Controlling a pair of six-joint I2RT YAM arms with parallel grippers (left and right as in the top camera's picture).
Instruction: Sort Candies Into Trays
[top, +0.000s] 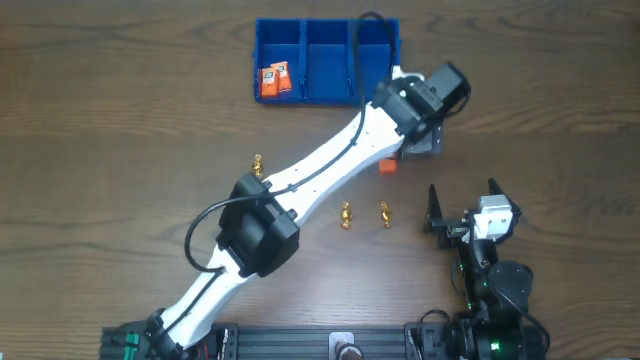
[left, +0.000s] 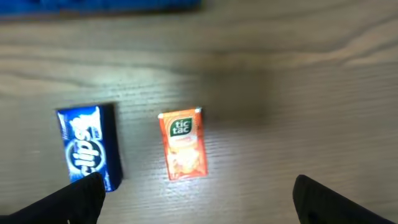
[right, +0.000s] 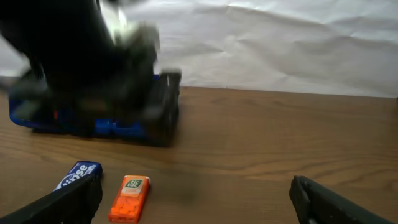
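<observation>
Presently left claw open, hovering; orange candy box flat on table, near blue tray; blue pack likewise near tray. Judged best: straddle box's narrow width, descend straight, avoid blue pack.

Setting: a robotics test bench in a lab-type room. The left arm and right arm are mounted on a black base rail at the edge of a wood-grain table. A black cable loops exposed along the left arm. A creased white sheet hangs behind the table as a backdrop.
</observation>
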